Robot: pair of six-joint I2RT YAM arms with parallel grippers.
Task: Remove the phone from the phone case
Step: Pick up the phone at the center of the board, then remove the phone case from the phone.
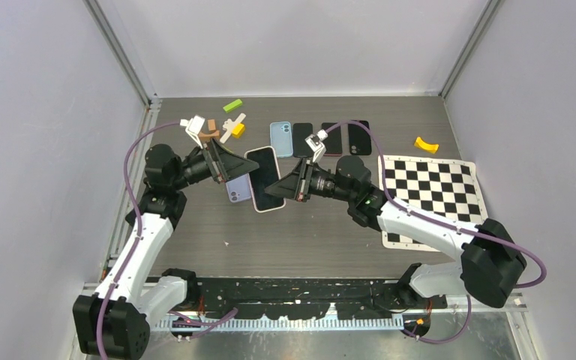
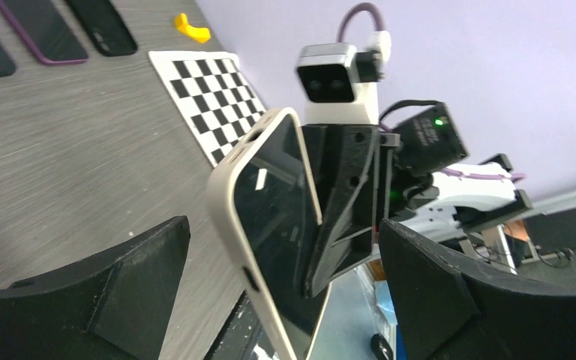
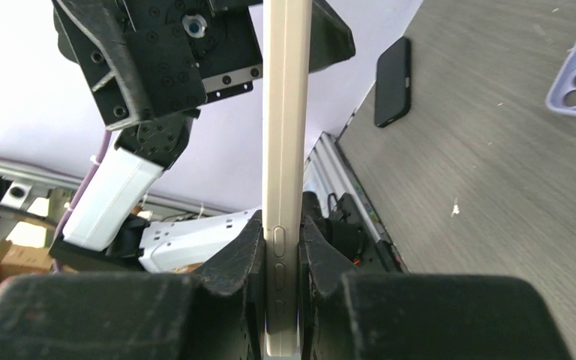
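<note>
A phone (image 2: 277, 202) with a black screen sits inside a cream phone case (image 2: 227, 214), held off the table with its screen up. My right gripper (image 3: 285, 259) is shut on it, fingers pressing front and back, the case's side buttons (image 3: 280, 241) showing between them. In the top view the cased phone (image 1: 265, 178) hangs between both arms, with the right gripper (image 1: 289, 184) at its right edge. My left gripper (image 2: 285, 292) is open; its fingers (image 2: 124, 281) stand wide on either side of the phone's other end without touching it. From above, the left gripper (image 1: 229, 166) is at the phone's left edge.
A lilac case (image 1: 237, 192) lies on the table beneath the left gripper. At the back lie a blue case (image 1: 280, 138) and three dark phones (image 1: 331, 139). A checkerboard sheet (image 1: 429, 191) lies at the right, a yellow piece (image 1: 425, 144) behind it, and small blocks (image 1: 232, 129) at the back left.
</note>
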